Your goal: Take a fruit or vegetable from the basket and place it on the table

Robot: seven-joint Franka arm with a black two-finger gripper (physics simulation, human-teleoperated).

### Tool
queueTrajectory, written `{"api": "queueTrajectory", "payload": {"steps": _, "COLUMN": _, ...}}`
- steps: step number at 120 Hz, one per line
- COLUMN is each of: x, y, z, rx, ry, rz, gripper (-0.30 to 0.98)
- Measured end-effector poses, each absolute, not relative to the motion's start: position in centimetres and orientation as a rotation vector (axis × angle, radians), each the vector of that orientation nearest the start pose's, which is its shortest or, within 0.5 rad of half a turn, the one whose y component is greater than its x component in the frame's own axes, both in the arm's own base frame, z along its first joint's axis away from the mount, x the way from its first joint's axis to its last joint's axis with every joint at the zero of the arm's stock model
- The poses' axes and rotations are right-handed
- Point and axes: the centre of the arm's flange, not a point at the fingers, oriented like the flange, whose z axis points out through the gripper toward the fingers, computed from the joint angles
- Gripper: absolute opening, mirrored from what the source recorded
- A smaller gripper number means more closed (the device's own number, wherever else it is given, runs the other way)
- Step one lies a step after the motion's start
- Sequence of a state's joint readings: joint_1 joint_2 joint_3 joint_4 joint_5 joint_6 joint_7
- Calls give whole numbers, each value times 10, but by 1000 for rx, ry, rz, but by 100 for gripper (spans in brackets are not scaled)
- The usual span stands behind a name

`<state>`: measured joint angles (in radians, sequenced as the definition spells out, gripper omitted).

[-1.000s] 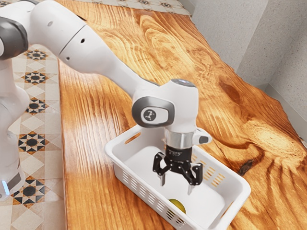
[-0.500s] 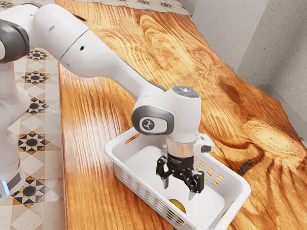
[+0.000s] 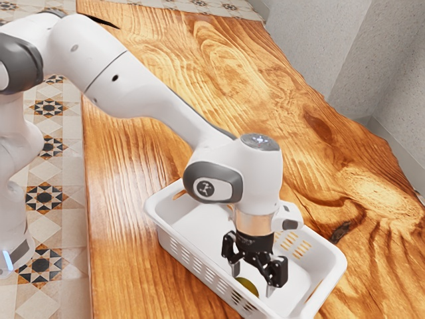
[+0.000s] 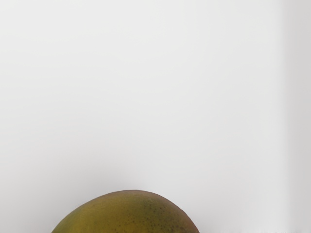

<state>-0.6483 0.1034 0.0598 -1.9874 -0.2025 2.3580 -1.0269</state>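
Observation:
My gripper (image 3: 252, 282) points down inside the white basket (image 3: 192, 266), its two fingers spread wide. A rounded yellow-green fruit (image 3: 248, 286) lies on the basket floor by the near slotted wall, which hides its lower part. In the exterior view the fruit appears between the two fingertips, close under the hand; whether either finger touches it I cannot tell. The wrist view has the top of the fruit (image 4: 129, 213), green-brown with dark specks, at its lower edge against the white basket floor (image 4: 146, 97).
The basket stands on a wooden table (image 3: 133, 199), its rim and slotted walls rising around my hand. Wood surface stretches beyond the basket's far side, with a dark knot (image 3: 340, 231) near it. Grey walls (image 3: 325, 46) stand behind the table.
My hand has come down lower into the basket and shifted slightly toward the exterior view's right, closer to the fruit. The fruit and the basket have stayed where they were.

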Motion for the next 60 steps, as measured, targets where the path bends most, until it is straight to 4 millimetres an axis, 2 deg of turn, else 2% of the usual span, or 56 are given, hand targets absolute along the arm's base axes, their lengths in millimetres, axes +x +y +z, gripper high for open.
{"api": "queueTrajectory", "payload": {"steps": 30, "x": 503, "y": -343, "z": 425, "rx": -3296, "ry": -936, "rz": -102, "gripper": 65}}
{"api": "queueTrajectory", "payload": {"steps": 60, "x": 499, "y": -351, "z": 416, "rx": -3301, "ry": -936, "rz": -57, "gripper": 65}}
